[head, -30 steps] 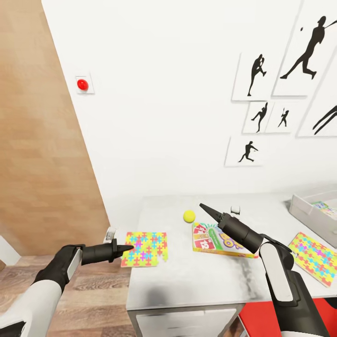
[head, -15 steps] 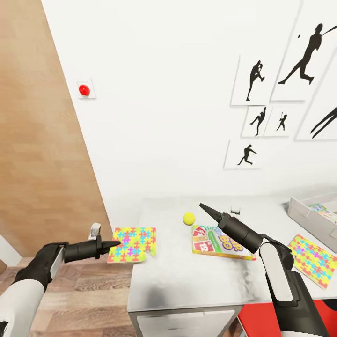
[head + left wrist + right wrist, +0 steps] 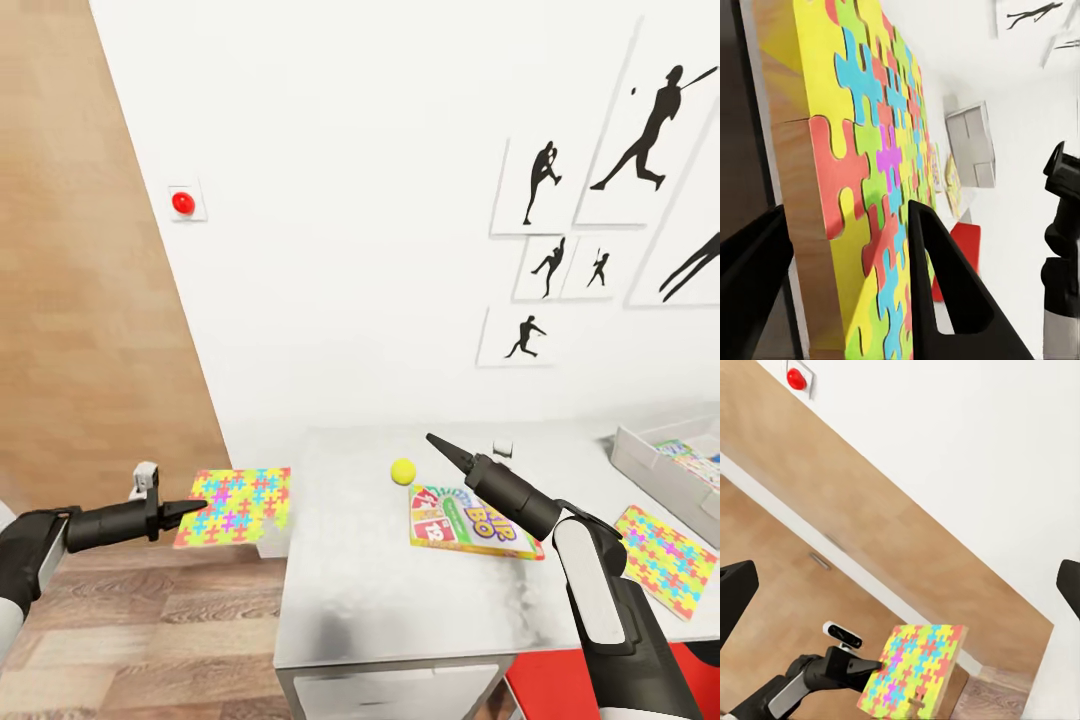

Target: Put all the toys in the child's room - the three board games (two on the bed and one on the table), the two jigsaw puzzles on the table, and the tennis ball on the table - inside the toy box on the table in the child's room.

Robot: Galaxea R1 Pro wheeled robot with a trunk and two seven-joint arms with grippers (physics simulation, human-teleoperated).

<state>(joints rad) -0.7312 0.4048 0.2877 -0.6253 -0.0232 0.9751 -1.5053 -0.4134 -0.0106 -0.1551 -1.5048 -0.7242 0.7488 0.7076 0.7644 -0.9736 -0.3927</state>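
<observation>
The jigsaw puzzle [image 3: 236,505] is pinched by one edge in the left end effector [image 3: 190,509], flat and level, held out in the air past the left end of the tabletop [image 3: 380,590], over the wood floor. In the left wrist view its two fingers [image 3: 945,300] sit one on each face of the bright board [image 3: 870,150], so the grip looks firm.

The right end effector [image 3: 437,444] hangs above the tabletop with nothing in it. In the right wrist view its two tips sit at the far sides of the picture, so it is spread wide. Just under and beside it lies the SKIP-BO board game [image 3: 470,520], flat on the tabletop. The tennis ball [image 3: 403,470] rests near it, a little toward the wall. A second jigsaw puzzle [image 3: 665,562] lies on the far side of the right arm, near the tabletop's edge.

Farthest from the held puzzle is the toy box [image 3: 645,458], at the other end of the tabletop, with something colourful already inside.

I think the step in hand is carrying this puzzle to the box. Next, the left arm must swing it the whole way across, over the game and ball, keeping it level, then let go above the box. The right arm stands in the way, so it may need to move aside.
</observation>
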